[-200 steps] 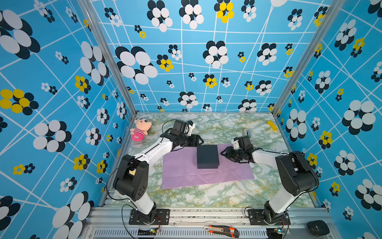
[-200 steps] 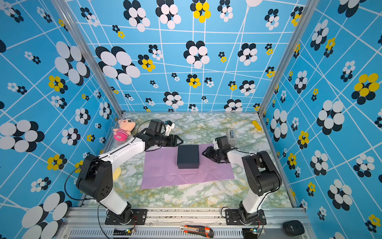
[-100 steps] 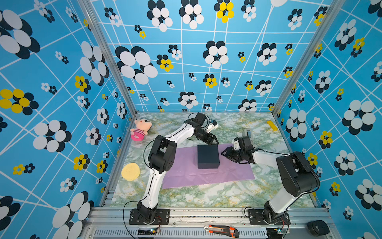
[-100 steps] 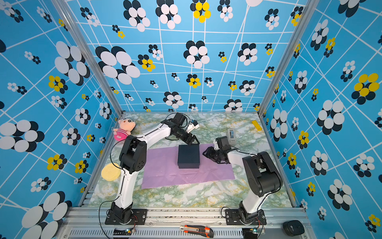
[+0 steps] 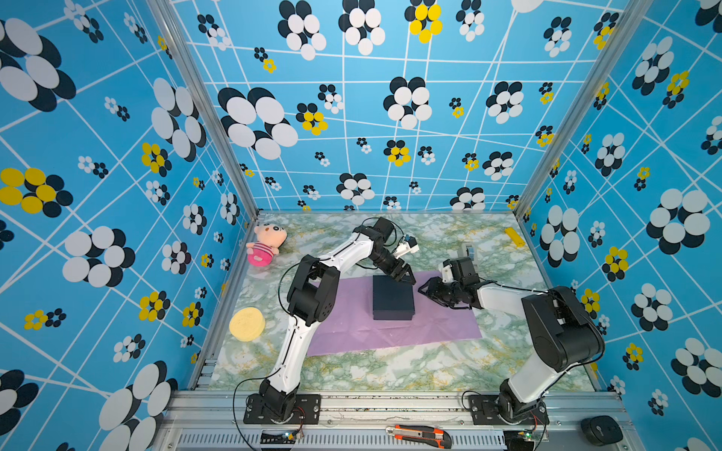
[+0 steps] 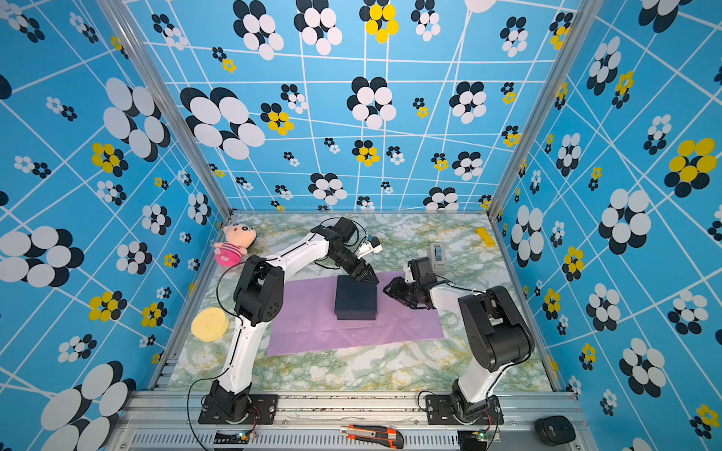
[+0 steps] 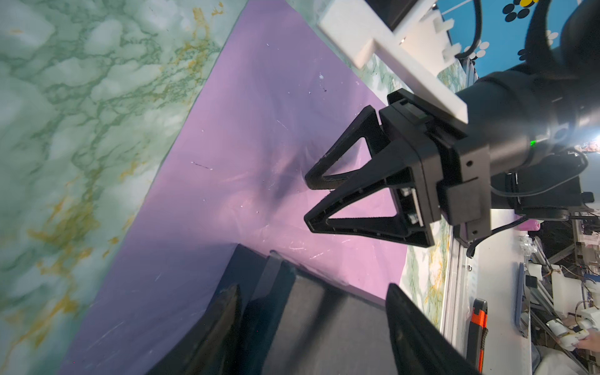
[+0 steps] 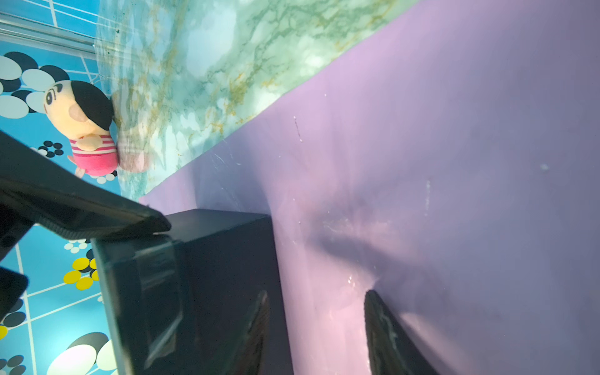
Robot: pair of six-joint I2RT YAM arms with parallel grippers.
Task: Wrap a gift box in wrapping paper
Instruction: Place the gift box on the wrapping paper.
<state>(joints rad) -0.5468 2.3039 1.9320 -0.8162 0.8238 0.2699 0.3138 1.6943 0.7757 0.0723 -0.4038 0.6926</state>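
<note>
Reads as a robotics lab cell: flower-print panels [image 5: 351, 117] on aluminium framing [image 5: 206, 109], arm bases [image 5: 281, 406] bolted to a front rail [image 5: 390, 402], cluttered wiring bench [image 7: 552, 276] beyond left gripper [image 7: 311, 289].

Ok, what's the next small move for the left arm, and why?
Probably ease the left gripper down onto the box to pin it. Its jaws stand open over the box's far corner, the paper lies flat and unfolded, and the right gripper sits half open, low on the paper beside the box, so the box may slide once folding starts.
</note>
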